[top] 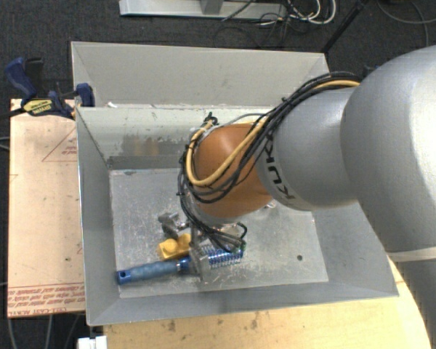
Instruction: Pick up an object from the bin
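Camera view, from above and a little to the side. Reaches in from the right as a thick grey arm, with an orange cover and cables low over the middle of the bin. Below the cover sits the gripper, down close to the floor, in the middle of a small cluster of things. Cannot tell how wide it stands, because of the cover and cables above it. Cannot tell either about holding anything.

Nearest to it: a blue handle, lying flat near the front wall. Long axis almost left to right, slightly rising toward the gripper. Right end at the gripper, left end well out toward the left wall. Just right of the gripper, a bristle head with blue bristles. Perhaps one brush together with the handle, but with the joint hidden. Just behind the handle's right end, a small yellow piece, and behind that a grey metal piece.

As a judgement: probably calls for closing across the handle's axis, not along it. Otherwise some risk of slipping, or of pinching the yellow piece as well.
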Action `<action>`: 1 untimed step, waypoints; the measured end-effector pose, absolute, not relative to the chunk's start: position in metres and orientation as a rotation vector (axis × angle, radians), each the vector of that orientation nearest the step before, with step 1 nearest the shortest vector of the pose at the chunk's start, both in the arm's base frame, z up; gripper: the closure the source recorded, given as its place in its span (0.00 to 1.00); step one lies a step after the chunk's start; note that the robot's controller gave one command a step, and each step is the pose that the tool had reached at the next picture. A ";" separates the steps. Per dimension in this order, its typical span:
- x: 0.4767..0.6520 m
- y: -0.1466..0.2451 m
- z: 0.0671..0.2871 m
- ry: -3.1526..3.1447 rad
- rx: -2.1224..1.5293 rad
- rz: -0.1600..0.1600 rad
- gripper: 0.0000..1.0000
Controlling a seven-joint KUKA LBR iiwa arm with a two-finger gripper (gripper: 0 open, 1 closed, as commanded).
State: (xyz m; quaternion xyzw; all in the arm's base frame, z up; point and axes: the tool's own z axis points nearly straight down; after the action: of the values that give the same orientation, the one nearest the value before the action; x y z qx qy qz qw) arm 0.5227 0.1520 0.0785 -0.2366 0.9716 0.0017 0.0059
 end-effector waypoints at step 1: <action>0.531 0.152 0.079 3.051 -0.735 0.008 1.00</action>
State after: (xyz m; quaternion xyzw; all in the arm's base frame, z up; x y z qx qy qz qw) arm 0.5308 0.1522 0.0789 -0.2342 0.9722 0.0026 0.0015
